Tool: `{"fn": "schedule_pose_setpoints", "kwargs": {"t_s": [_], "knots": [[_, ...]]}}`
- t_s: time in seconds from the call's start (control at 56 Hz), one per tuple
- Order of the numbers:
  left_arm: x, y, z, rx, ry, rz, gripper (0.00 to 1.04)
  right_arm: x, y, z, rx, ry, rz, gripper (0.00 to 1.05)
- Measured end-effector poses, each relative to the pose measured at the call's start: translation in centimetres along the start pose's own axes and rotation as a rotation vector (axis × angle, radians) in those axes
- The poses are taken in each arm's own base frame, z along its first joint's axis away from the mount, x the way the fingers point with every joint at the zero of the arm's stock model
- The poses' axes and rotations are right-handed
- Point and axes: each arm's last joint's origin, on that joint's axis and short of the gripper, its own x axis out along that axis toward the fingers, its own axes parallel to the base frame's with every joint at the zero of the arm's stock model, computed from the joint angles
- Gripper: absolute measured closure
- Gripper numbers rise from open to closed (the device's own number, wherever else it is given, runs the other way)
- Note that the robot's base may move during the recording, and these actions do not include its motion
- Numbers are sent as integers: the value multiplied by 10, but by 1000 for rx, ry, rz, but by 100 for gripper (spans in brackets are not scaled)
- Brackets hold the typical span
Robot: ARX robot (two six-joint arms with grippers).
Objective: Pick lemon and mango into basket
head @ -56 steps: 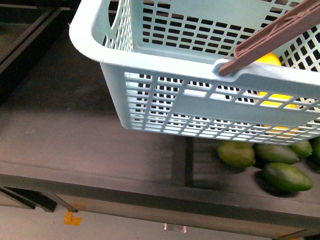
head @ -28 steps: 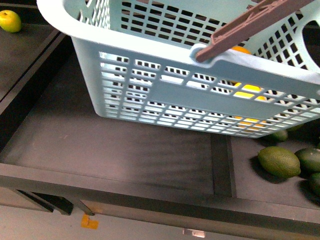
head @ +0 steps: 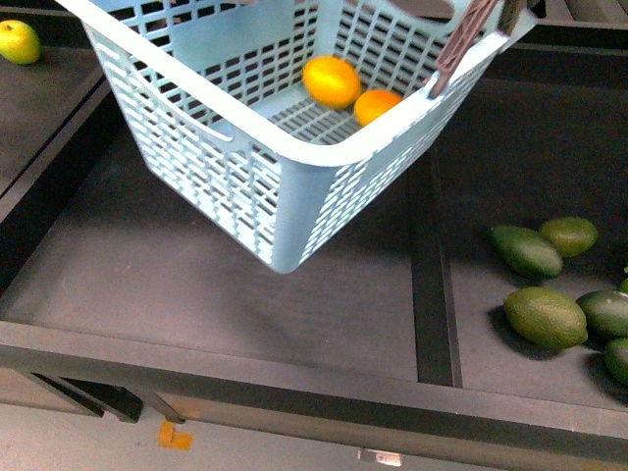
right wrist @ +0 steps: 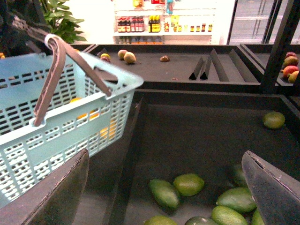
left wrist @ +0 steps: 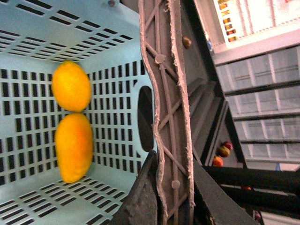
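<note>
Basket (head: 294, 211) hanging tilted, lemon (head: 331, 80) and mango (head: 377, 104) inside.
Left gripper (left wrist: 171, 197) pinches the handle (left wrist: 164, 93); right gripper (right wrist: 164, 197) spread; probably best lowered level, slowly.

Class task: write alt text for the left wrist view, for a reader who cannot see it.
Two smooth orange-yellow fruits, a rounder lemon and a longer oval mango, lie touching inside a light teal slotted plastic basket. The left gripper is closed on the basket's brownish-mauve lattice handle, and dark display shelves with a few small fruits show beyond.
</note>
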Motion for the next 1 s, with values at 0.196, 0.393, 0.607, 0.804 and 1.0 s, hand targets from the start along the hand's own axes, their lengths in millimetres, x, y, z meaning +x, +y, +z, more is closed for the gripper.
{"fn": "schedule_pose_setpoints", "kwargs": {"t_s": [0.196,0.393,0.607,0.804,1.0], "knots": [[51,27,11,-97,-46,86,97,0,0,0,0,0,-1,9],[68,34,20,-201,-77,106,97,0,0,0,0,0,0,9],[74,50,7,-223,-70,162,97,0,0,0,0,0,0,9],[70,63,-4,-258,-83,178,97,0,0,0,0,0,0,9],[55,74,1,-337,-119,210,57,0,0,0,0,0,0,9]]}}
